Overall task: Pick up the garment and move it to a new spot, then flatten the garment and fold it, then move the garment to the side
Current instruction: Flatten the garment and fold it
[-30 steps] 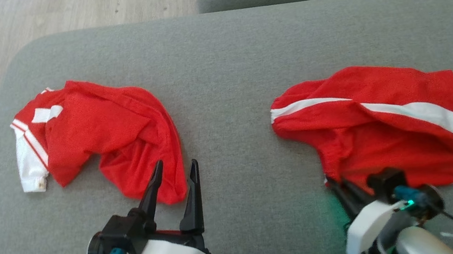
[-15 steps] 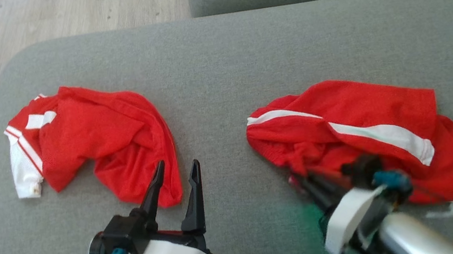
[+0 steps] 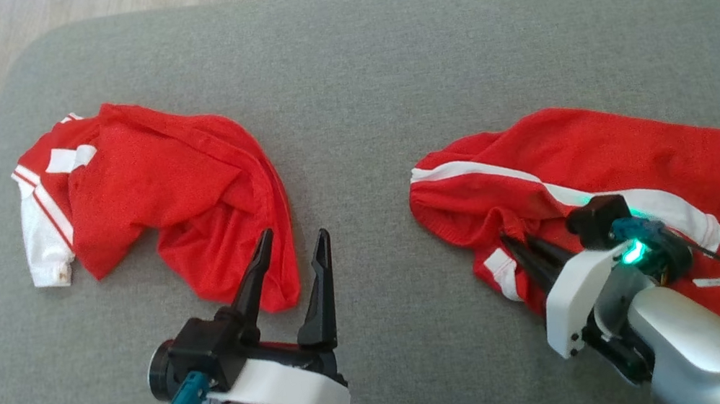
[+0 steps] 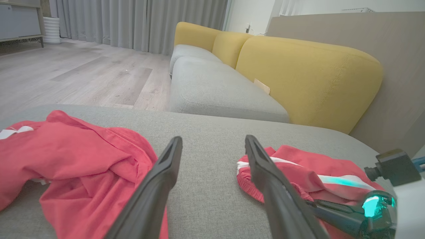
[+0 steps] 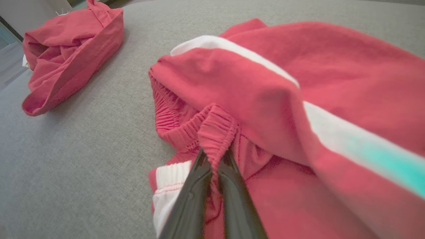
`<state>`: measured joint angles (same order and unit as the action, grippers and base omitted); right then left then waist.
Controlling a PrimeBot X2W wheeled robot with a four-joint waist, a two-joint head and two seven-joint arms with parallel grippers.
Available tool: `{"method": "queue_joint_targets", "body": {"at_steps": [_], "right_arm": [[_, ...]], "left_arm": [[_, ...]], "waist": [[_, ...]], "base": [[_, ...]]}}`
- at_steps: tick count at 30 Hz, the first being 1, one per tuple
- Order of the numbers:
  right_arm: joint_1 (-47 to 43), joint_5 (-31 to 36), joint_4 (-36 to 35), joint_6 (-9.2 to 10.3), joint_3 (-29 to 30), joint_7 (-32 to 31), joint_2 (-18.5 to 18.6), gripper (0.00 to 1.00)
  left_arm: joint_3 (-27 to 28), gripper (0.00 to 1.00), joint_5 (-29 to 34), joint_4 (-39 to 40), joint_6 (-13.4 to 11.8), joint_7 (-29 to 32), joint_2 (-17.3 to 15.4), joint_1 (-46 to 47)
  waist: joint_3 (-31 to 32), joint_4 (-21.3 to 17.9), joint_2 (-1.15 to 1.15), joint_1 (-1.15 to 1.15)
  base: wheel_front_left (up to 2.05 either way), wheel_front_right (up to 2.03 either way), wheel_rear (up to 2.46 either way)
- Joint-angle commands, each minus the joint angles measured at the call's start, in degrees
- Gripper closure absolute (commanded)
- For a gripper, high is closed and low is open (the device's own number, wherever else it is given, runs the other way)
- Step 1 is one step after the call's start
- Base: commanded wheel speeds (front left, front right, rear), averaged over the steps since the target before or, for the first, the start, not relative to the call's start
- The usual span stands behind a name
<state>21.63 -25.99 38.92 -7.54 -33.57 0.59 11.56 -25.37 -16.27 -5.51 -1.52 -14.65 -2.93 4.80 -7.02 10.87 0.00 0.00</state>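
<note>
Tagging the jersey [image 3: 161, 191] as target: crumpled in a heap on the left half of the grey cushion [image 3: 342, 51], white sleeve [image 3: 41, 241] at the far-left end, red hem lobe [image 3: 216, 262] at the near-right end. Reading its long axis as slanted, from sleeve at upper left down to hem lobe at lower right in the head view.

Placing the left end effector [image 3: 294, 233] right at that hem lobe, jaws wide apart and empty, pointing away from the robot and overlapping the lobe's edge in the head view. Hard to tell from these angles whether touching cloth or hovering above it. In the left wrist view, jersey ahead and off to the left, not between the jaws.

Marking the right end effector [image 3: 514, 240] as pinched together on the elastic waistband [image 5: 215, 129] of the shorts [image 3: 599, 147], on the right half of the cushion, well apart from the jersey.

Judging the left arm clearly nearer and free, the right arm taken up with the other cloth. Expecting the reach to need a small shift forward and leftward to bring the hem lobe between the open jaws. Risk: catching a single layer and dragging the heap instead of lifting it.
</note>
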Motion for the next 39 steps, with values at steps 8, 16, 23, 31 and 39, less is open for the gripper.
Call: {"method": "queue_joint_targets", "body": {"at_steps": [8, 16, 23, 31, 39], "right_arm": [[3.37, 2.05, 2.96, 0.05, -2.38, 4.86, -0.79, 0.0], [1.05, 0.24, 1.0, 0.05, -2.48, 7.6, -0.81, 0.0], [-3.65, -2.91, -3.51, 0.05, -0.27, 8.7, 1.24, 0.0], [-11.24, -2.17, -7.68, 0.05, 10.29, 11.76, 1.1, 0.0], [-15.57, 3.8, -12.26, 0.05, 18.66, 11.02, -1.38, 0.0]], "left_arm": [[2.05, 0.0, 0.13, 1.49, 0.01, -0.35, 0.05, 2.01], [2.69, 0.0, 0.3, 1.06, 0.17, -0.35, 0.05, 0.63], [3.13, 0.0, 0.33, 0.84, 0.28, -0.35, 0.05, -0.38], [3.44, 0.0, 0.67, -0.47, 0.91, -0.35, 0.05, -2.16], [1.44, 0.0, 4.52, -8.15, 5.09, -0.35, 0.05, -3.44]], "waist": [[0.66, -2.47, 0.0, 0.0], [3.63, -7.04, 0.0, 0.0], [5.34, -10.41, 0.0, 0.0], [6.58, -12.06, 0.0, 0.0], [5.27, -14.63, 0.0, 0.0]], "base": [[0.0, 0.0, 0.0], [0.0, 0.0, 0.0], [0.0, 0.0, 0.0], [0.0, 0.0, 0.0], [0.0, 0.0, 0.0]]}}
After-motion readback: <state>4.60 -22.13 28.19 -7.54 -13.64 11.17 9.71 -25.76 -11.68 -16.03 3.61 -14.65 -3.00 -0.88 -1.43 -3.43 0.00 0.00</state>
